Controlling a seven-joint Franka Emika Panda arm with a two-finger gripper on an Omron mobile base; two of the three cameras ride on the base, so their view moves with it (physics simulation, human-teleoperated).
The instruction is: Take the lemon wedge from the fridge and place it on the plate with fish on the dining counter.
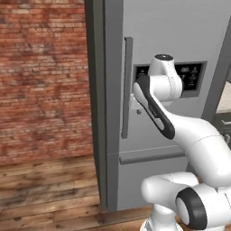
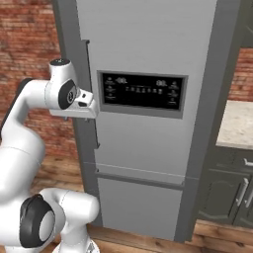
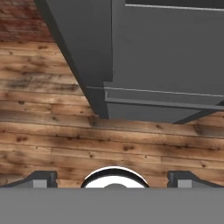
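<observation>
One fridge [image 2: 148, 148] is standing closed, showing one black display panel [image 2: 142, 92] and one long vertical handle [image 1: 127, 88]. One robot arm [image 1: 198, 144] is reaching up in front of it, and its tool [image 3: 112, 179] is showing two dark finger tips [image 3: 41, 179], spread wide. One counter [image 2: 238, 123] is showing at far right above two grey cabinet doors [image 2: 222, 195].

Glossy white rounded arm [image 1: 198, 140] with black joint bands and dark tool [image 3: 112, 178] tips
</observation>
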